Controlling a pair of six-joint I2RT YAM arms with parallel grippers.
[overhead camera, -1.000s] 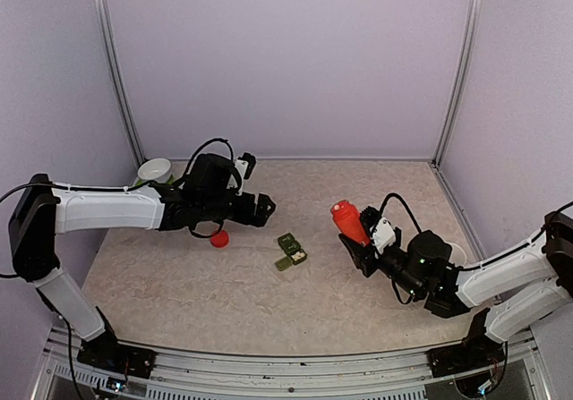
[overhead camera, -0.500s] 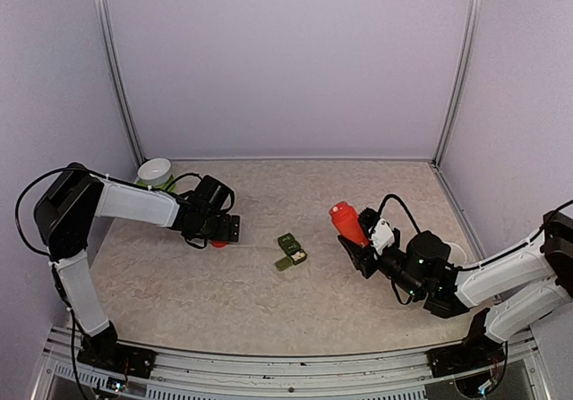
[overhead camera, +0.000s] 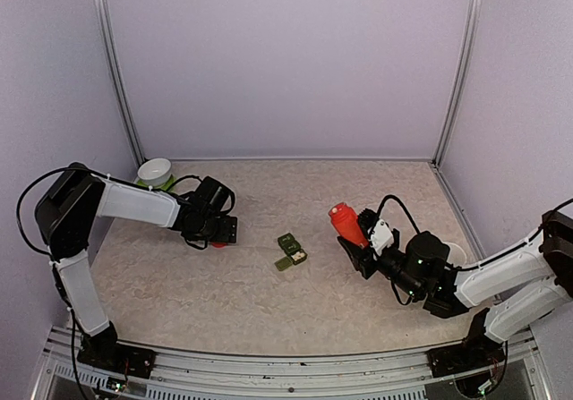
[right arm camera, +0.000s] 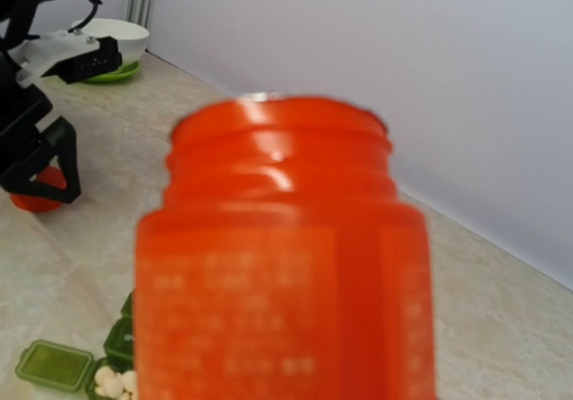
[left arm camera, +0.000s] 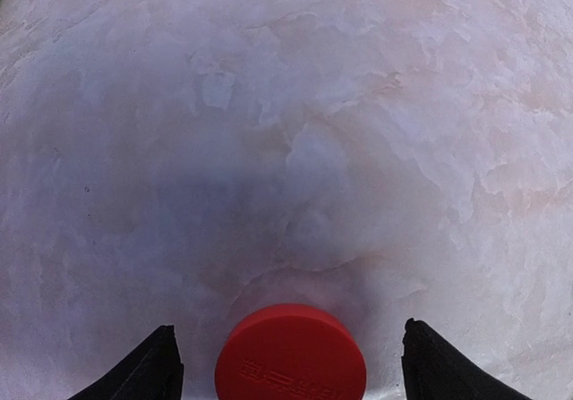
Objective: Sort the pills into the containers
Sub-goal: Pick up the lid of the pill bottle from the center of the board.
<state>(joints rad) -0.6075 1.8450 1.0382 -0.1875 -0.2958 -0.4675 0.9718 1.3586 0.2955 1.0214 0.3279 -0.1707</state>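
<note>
The containers [overhead camera: 290,251], a small dark green strip, lie mid-table; in the right wrist view they [right arm camera: 54,364] sit at the bottom left, with white pills [right arm camera: 112,384] in an open compartment. My right gripper [overhead camera: 360,244] is shut on an uncapped orange-red pill bottle [overhead camera: 347,222], held tilted. The bottle [right arm camera: 286,266] fills the right wrist view and hides the fingers. My left gripper [overhead camera: 218,231] is lowered to the table and open. A red cap [left arm camera: 290,353] lies flat between its fingers, with a gap on each side.
A white bowl [overhead camera: 155,171] on a green saucer stands at the back left corner. A pale object [overhead camera: 457,253] shows partly behind the right arm. Lilac walls and metal posts close in the table on three sides.
The left arm has drawn back to the left and come down over the red cap, its jaws narrowing a little. The right arm and the bottle have stayed still.
</note>
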